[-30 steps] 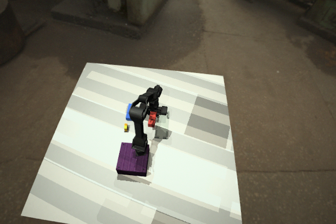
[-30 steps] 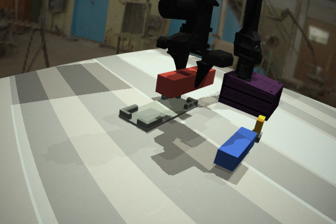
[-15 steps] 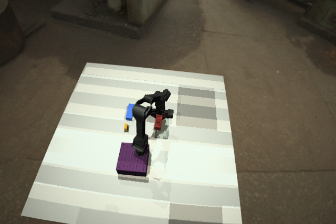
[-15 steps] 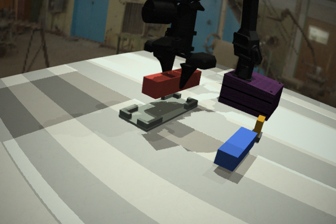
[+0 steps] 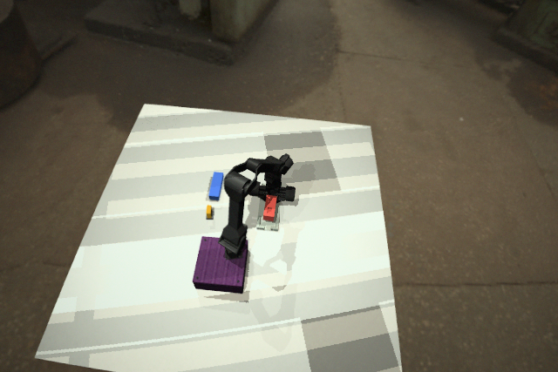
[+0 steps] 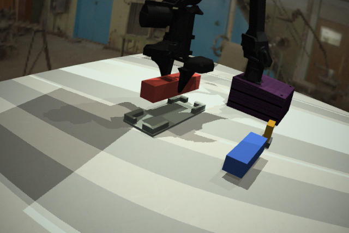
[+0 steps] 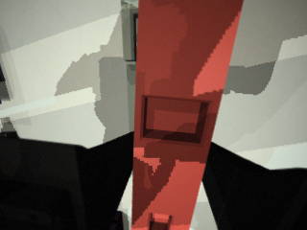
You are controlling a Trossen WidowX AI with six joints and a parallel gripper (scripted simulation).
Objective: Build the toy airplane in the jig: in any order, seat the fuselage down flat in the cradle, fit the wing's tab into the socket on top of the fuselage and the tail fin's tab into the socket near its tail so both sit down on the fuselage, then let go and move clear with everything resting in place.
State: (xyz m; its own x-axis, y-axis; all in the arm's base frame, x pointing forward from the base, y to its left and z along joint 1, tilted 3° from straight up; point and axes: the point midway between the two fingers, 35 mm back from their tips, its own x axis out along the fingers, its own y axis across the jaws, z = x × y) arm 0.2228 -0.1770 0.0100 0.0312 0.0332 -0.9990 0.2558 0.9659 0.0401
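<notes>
The red fuselage [image 5: 269,213] [image 6: 166,92] [image 7: 187,38] is held level by my gripper [image 5: 271,199] [image 6: 173,83] [image 7: 167,137], which is shut on its sides. Its larger top socket and the small one near its tail show in the wrist view. The fuselage hangs above the grey-green cradle [image 5: 275,225] [image 6: 155,125] [image 7: 129,48], clear of it, roughly along its length. The blue wing [image 5: 216,186] [image 6: 245,151] lies on the table. The yellow tail fin [image 5: 208,212] [image 6: 270,129] stands near the wing's end, with a dark piece at its foot.
The purple ribbed block [image 5: 221,264] [image 6: 259,97] under the arm's base stands behind the cradle and tail fin in the exterior view. The cradle has raised corner walls. Wing and tail fin lie to the cradle's left in the top view.
</notes>
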